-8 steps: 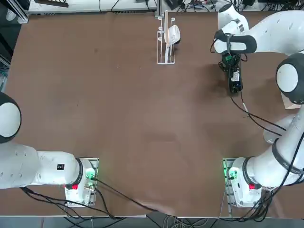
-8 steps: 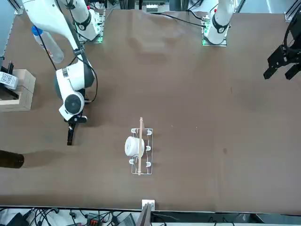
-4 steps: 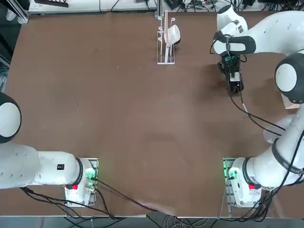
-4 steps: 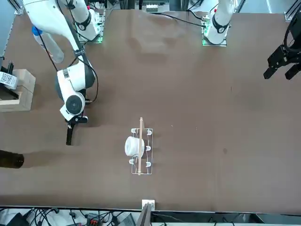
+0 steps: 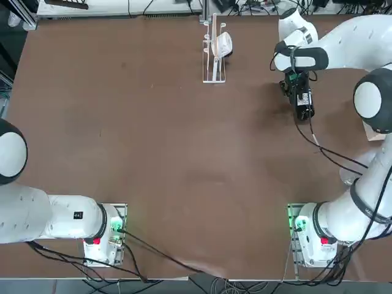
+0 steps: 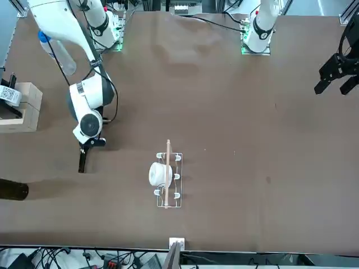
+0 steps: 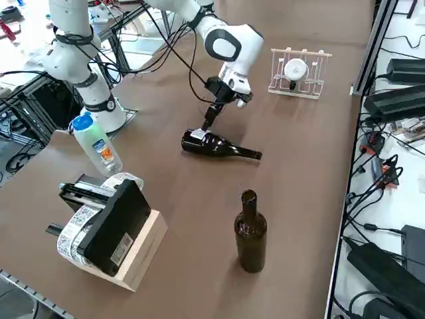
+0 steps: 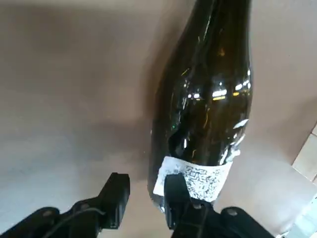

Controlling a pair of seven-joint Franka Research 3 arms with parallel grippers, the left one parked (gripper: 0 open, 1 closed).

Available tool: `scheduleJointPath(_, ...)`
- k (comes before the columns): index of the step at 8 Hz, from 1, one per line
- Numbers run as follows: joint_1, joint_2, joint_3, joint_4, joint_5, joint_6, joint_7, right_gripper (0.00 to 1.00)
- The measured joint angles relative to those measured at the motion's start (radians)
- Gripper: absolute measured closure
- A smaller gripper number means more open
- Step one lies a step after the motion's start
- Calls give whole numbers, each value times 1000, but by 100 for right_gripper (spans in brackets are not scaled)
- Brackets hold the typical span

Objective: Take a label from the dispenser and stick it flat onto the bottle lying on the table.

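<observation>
The dark glass bottle (image 7: 216,145) lies on its side on the brown table, neck pointing away from my right gripper (image 7: 208,126). A small white printed label (image 8: 195,178) sits on the bottle (image 8: 208,94) close to its base and also shows in the right side view (image 7: 197,135). My right gripper (image 8: 146,198) is open just above that end, with nothing between its fingers (image 8: 174,193); one finger overlaps the label's edge. The gripper also shows from above (image 5: 304,111) and in the front view (image 6: 82,167). The dispenser (image 5: 214,52) (image 6: 166,176) (image 7: 299,72) stands apart at the table's far side.
A second dark bottle (image 7: 250,229) stands upright near the table's right edge. A clear plastic bottle with a blue cap (image 7: 96,143) (image 6: 56,53) stands near the arm's base. Beside it is a wooden block with a black device and printed roll (image 7: 109,229) (image 6: 19,103).
My right wrist and gripper have shifted slightly toward the far side of the table. Nothing else on the table has moved.
</observation>
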Motion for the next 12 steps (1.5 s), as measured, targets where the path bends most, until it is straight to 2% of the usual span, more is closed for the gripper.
scheduleJointPath(9,0,52,-1,1,3,60,7,54)
scheduleJointPath(12,6,55,0,36,3,62,59,54)
